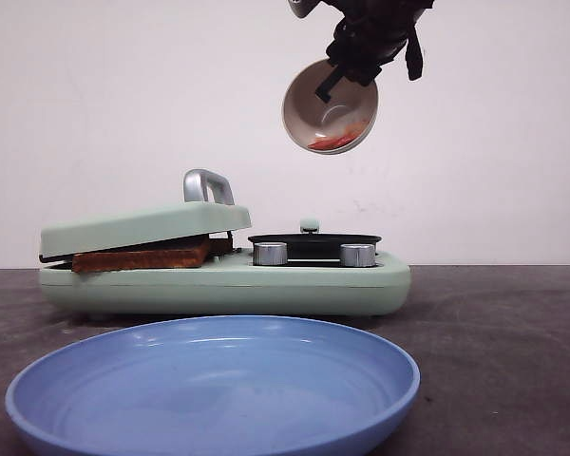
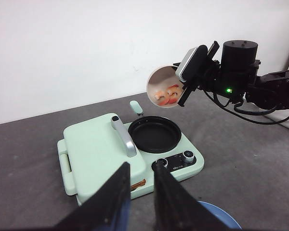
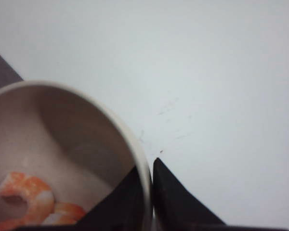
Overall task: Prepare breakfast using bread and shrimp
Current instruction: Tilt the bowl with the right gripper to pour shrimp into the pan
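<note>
High above the black round pan [image 1: 313, 240] [image 2: 154, 134] hangs a beige bowl [image 1: 304, 106] [image 2: 159, 77] [image 3: 72, 130], tipped on its side. My right gripper [image 1: 327, 87] [image 2: 187, 83] [image 3: 147, 169] is shut on its rim, one finger inside and one outside. Several pink-orange shrimp [image 1: 338, 141] [image 2: 167, 94] [image 3: 30, 196] lie against the bowl's lower wall. The bread [image 1: 142, 255] [image 2: 138, 184] is clamped under the green lid, only its brown crust edge showing. My left gripper [image 2: 142, 164] hovers open and empty above and well back from the appliance.
The mint-green breakfast maker [image 1: 218, 285] [image 2: 94, 154] has a silver lid handle [image 1: 207, 185] [image 2: 124, 137] and two knobs [image 1: 358, 255] [image 2: 188, 155] at its front. A big blue plate [image 1: 214, 389] [image 2: 221, 219] lies in front of it on the dark table.
</note>
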You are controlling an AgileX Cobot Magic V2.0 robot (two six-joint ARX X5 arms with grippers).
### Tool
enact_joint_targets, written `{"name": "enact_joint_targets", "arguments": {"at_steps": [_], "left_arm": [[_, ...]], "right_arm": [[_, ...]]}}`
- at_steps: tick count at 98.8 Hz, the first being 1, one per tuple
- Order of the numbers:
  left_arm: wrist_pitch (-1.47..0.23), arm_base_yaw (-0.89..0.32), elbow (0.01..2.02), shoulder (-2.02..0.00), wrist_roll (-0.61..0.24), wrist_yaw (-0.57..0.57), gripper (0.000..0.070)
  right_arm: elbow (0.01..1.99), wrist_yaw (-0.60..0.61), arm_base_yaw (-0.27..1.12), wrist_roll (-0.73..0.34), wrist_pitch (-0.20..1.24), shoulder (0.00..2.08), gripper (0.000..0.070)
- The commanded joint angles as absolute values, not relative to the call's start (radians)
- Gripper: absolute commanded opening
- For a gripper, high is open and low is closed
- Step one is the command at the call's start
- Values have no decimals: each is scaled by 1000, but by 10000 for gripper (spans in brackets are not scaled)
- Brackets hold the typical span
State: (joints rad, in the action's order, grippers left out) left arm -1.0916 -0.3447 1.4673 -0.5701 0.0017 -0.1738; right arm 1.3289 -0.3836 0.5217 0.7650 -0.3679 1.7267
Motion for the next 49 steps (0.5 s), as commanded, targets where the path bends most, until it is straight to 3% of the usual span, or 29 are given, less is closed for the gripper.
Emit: {"name": "enact_joint_targets", "arguments": {"at_steps": [1, 49], "left_arm": [[-1083, -347, 1482, -579, 11, -173, 4], [-1084, -347, 1482, -579, 11, -173, 4]], "right_arm": [[1342, -386, 532, 826, -403, 1745, 0], [1342, -386, 594, 1063, -544, 1747, 0]]}}
